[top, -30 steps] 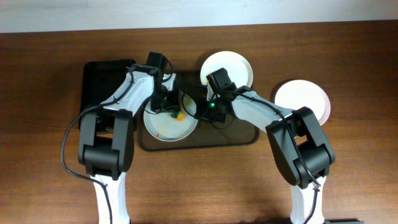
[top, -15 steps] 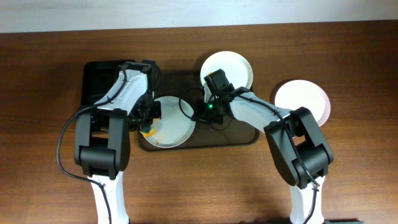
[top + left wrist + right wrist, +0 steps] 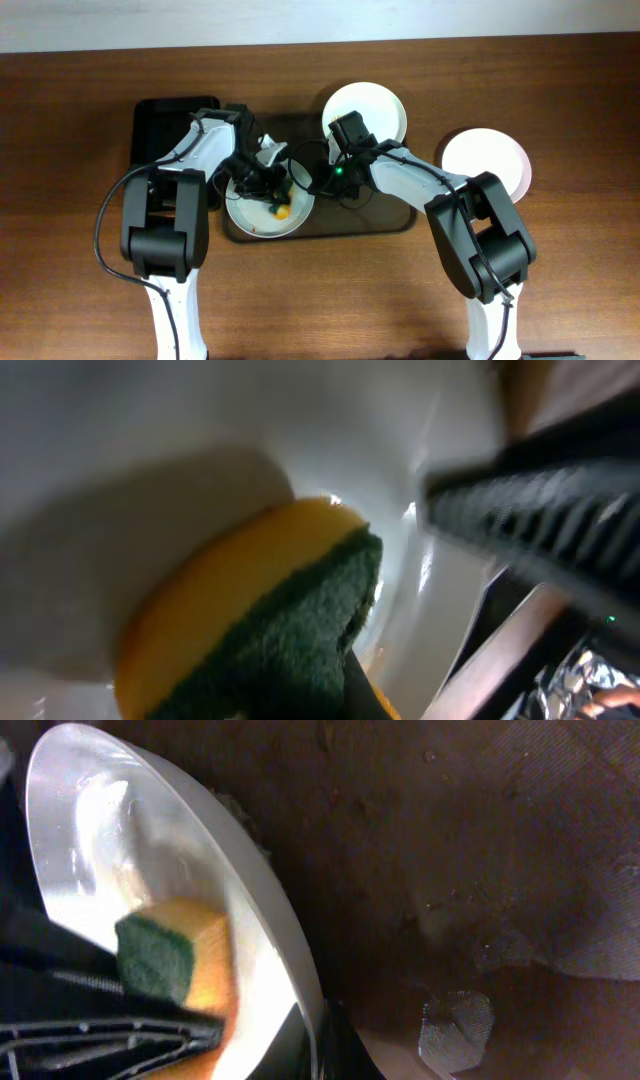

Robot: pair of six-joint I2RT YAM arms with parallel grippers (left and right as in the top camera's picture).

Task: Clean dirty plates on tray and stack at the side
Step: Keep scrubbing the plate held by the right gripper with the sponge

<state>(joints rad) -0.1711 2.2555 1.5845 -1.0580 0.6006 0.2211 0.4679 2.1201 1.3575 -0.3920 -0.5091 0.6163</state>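
Left wrist view: sponge [image 3: 250, 622] half cut off, plate [image 3: 150, 420] blurred.

Blk tray [image 3: 160, 125] top left, yellow/green sponge [image 3: 250, 625], wood table [image 3: 80, 250]

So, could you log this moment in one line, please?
left claw: sponge on plate | right claw: grips plate rim | tray: under plate

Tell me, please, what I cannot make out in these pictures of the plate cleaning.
- Smears on the plate: overhead, the left gripper and sponge cover part of it; the left wrist view is blurred.
- Right gripper's hold on the plate: overhead, its own body hides the fingers; the right wrist view cuts them off at the bottom edge.
- Tray middle: overhead, both arms hide it.
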